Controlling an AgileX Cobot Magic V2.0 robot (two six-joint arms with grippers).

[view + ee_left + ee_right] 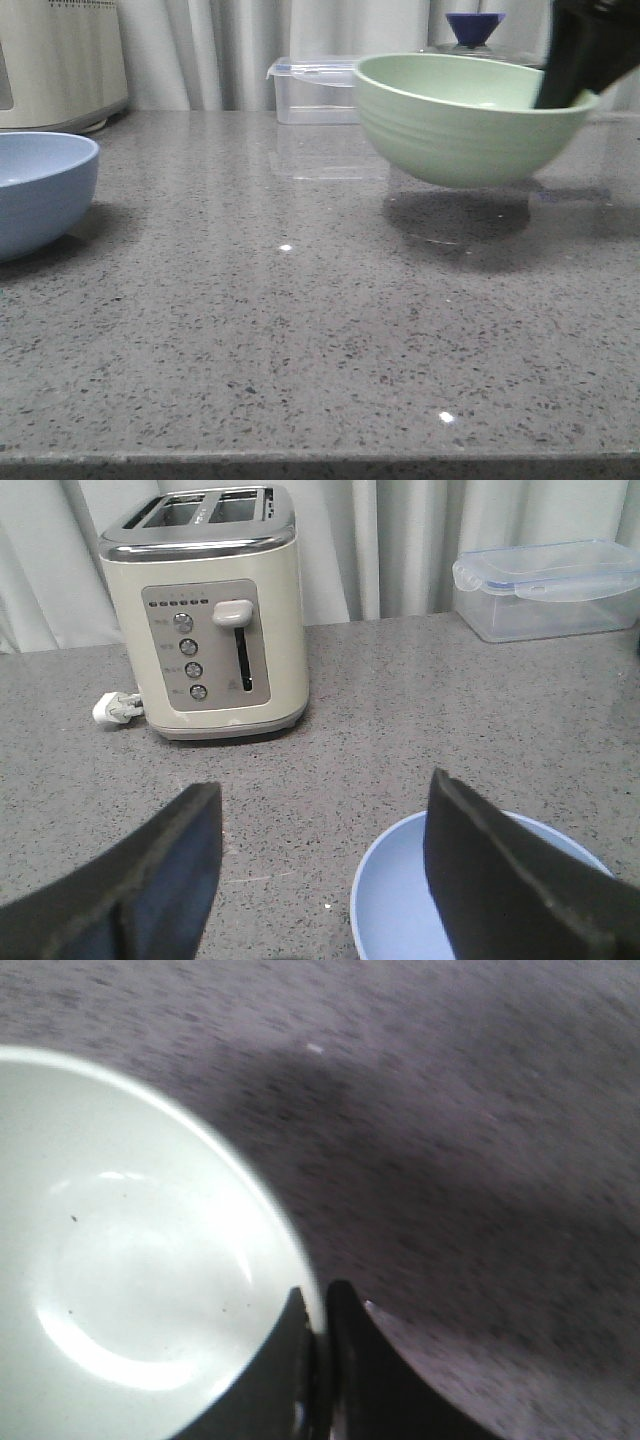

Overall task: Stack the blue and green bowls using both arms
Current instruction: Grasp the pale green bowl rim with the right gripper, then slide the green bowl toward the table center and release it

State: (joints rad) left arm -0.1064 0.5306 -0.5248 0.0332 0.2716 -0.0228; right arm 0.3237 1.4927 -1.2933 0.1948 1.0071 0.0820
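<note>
The green bowl (460, 118) hangs tilted above the counter at the right, its shadow below it. My right gripper (562, 95) is shut on its right rim, one finger inside and one outside; the right wrist view shows the pale bowl (130, 1260) and the gripper (320, 1305) pinching the rim. The blue bowl (35, 190) rests on the counter at the far left. In the left wrist view the blue bowl (400, 900) lies partly under one finger of my open left gripper (320, 820), which holds nothing.
A cream toaster (210, 610) with a white plug (115, 710) stands at the back left, also in the front view (60, 60). A clear lidded plastic box (315, 90) sits at the back. A dark blue pot knob (475, 28) shows behind the green bowl.
</note>
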